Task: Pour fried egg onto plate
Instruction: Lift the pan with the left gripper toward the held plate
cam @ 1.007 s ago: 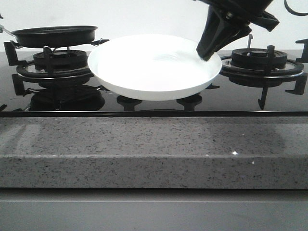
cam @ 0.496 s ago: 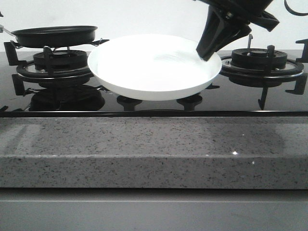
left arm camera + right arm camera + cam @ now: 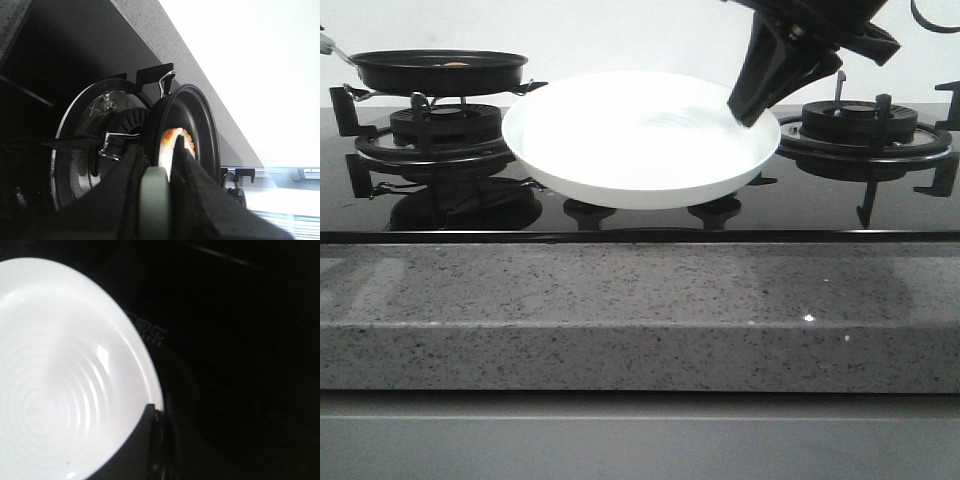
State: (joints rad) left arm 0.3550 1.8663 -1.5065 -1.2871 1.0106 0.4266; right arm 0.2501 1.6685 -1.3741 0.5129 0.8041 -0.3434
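Front view: glossy black glass stove top (image 3: 640,215) behind a speckled grey stone counter edge (image 3: 640,310). At centre, the plate (image 3: 640,140), round, shallow, glossy white, with nothing in it, is held above the glass; the right gripper (image 3: 752,105), matte black, is closed on its far right rim. To the left, a black frying pan (image 3: 435,70) sits just above the left burner grate (image 3: 430,135), its handle cut off by the frame edge; a small orange spot of the fried egg (image 3: 453,64) shows over the pan's rim. A second cast-iron burner (image 3: 865,130) stands at right. Left wrist view: the pan (image 3: 197,130) appears at a slant beside the ringed burner (image 3: 100,145); the egg (image 3: 172,142), pale with an orange yolk, lies inside it, partly hidden by the left gripper (image 3: 156,200), whose black fingers (image 3: 120,200) are clamped on a pale handle (image 3: 155,205). Right wrist view: the plate's (image 3: 65,375) faint concentric ridges and highlights fill the left half of the frame against a dark, hard-to-read stove surface; one finger (image 3: 142,450) of the right gripper overlaps the rim, its partner hidden.
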